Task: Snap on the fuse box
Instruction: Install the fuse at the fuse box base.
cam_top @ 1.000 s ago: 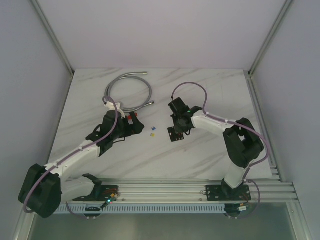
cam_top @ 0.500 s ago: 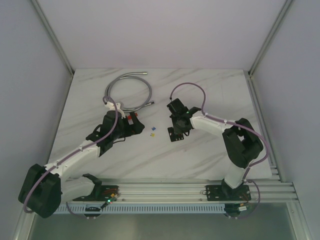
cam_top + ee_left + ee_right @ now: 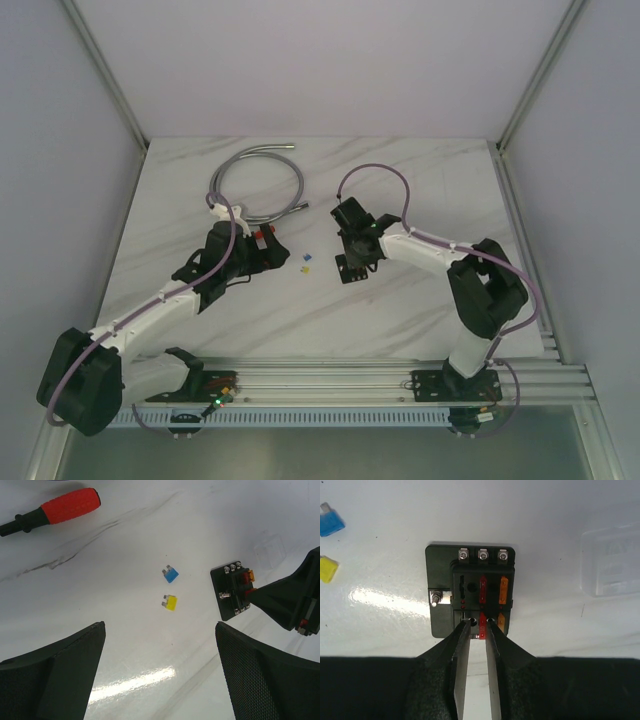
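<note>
Where walls (image 3: 300, 60) rise, a table (image 3: 450, 170) (veined) holds the fuse box (image 3: 470, 587)

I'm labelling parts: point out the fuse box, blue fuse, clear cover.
fuse box (image 3: 470, 592), right wrist view, centre block.
blue fuse (image 3: 171, 575), left wrist view, body.
clear cover (image 3: 612, 560), right wrist view, top face.

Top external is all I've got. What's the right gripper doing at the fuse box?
Observer: The right gripper has narrowly parted fingertips straddling a red fuse seated in the fuse box, in the row nearest the gripper.
Operator: Any empty slots?
Observer: The far row's left slot looks empty; the other two are filled.
Operator: Where's the lid?
Observer: A clear cover lies on the table beside the box, apart from it.
</note>
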Robot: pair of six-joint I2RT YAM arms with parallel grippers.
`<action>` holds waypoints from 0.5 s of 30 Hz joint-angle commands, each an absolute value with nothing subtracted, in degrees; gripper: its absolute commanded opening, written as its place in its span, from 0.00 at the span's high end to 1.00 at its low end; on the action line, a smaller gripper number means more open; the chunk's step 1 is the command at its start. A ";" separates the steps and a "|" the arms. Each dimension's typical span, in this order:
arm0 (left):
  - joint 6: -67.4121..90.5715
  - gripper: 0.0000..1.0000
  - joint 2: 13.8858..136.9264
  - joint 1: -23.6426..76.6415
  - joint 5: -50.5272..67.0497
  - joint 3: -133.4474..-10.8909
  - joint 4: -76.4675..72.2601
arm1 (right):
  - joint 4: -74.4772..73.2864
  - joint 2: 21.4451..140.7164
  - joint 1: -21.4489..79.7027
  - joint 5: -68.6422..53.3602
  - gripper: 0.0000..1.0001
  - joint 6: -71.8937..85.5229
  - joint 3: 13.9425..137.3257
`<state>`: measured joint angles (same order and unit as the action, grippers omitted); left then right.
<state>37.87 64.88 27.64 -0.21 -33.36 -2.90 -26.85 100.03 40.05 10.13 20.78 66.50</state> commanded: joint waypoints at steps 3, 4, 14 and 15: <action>37.87 0.00 64.30 27.27 0.61 -34.62 -2.21 | -28.56 98.45 40.51 11.96 0.77 21.44 68.07; 37.88 0.00 64.33 27.25 0.62 -34.63 -2.20 | -28.56 98.62 40.52 12.01 0.77 21.57 67.94; 38.02 0.00 64.32 27.24 0.70 -34.67 -2.16 | -28.65 100.34 40.52 11.64 0.90 21.88 67.14; 37.99 0.00 64.31 27.25 0.70 -34.78 -2.13 | -28.77 100.49 40.52 11.76 0.91 21.88 66.86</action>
<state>37.91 64.88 27.64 0.16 -33.36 -2.90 -27.55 99.59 40.21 10.61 21.21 66.50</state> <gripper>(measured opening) 0.998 0.118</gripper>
